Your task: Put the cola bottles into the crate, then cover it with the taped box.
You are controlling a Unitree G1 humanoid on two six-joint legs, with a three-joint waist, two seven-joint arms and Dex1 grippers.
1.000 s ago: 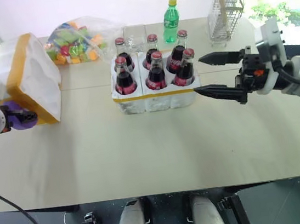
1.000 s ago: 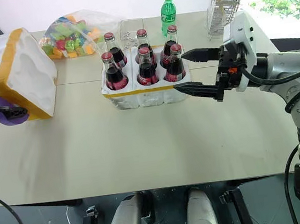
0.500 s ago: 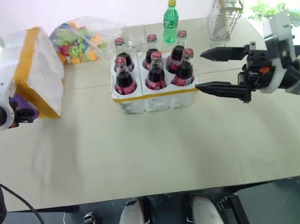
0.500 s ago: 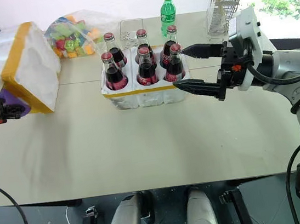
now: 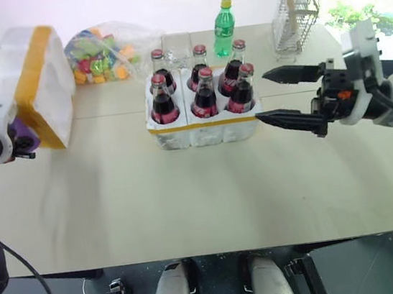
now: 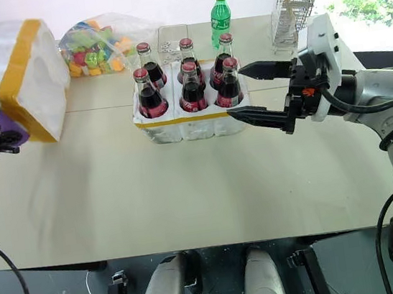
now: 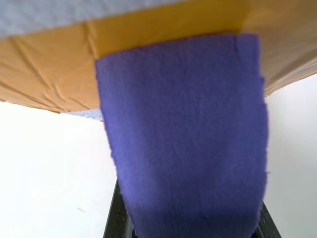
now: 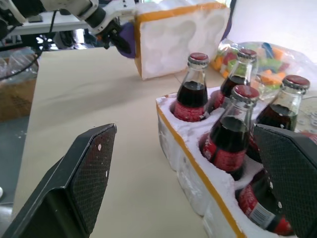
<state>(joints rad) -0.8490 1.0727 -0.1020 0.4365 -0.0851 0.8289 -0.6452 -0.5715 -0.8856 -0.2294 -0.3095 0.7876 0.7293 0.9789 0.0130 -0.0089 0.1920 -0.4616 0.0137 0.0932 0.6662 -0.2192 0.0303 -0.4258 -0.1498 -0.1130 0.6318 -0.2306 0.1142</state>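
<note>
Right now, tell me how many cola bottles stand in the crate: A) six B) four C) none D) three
A: all six wells of the crate hold cola bottles, in two rows of three, with none standing loose on the table.

Left gripper (image 5: 23,143): our fingers clamped, arm raised at far left.
Right gripper (image 6: 247,94): our fingers spread wide, held level.
</note>
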